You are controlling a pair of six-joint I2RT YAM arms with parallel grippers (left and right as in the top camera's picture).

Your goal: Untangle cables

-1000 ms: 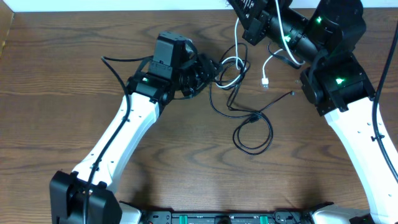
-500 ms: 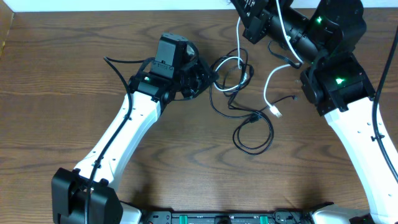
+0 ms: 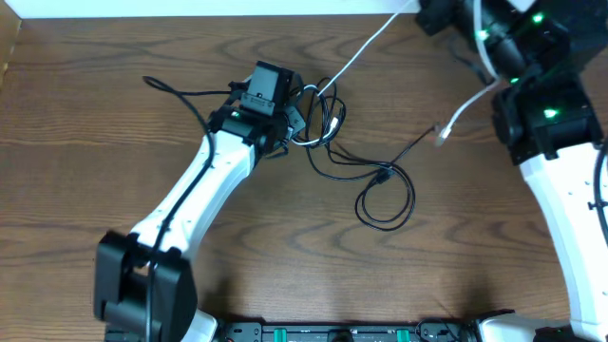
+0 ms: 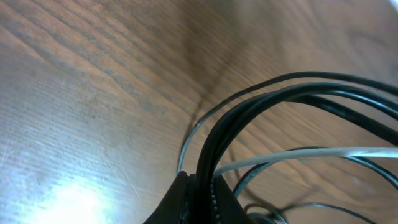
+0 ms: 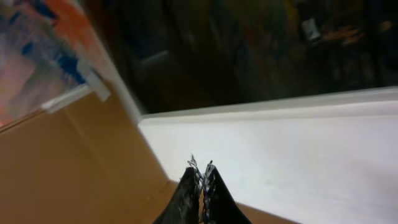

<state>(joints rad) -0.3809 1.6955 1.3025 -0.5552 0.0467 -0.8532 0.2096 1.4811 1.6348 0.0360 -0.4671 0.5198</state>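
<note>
Tangle (image 3: 321,114) on wood-grain desk (image 3: 95,95)
Glossy black cords (image 4: 205,155) clamped in left fingers (image 4: 177,202); right fingers (image 5: 186,199) pinch thin white cord (image 3: 361,54), stretched taut and straight above the looped strands.

White cable (image 3: 366,47) and black cables (image 3: 382,177) obstruct the table (image 3: 76,142) centre.

Dark wooden table (image 3: 76,171), black cables (image 3: 383,177) looped near its middle
</note>
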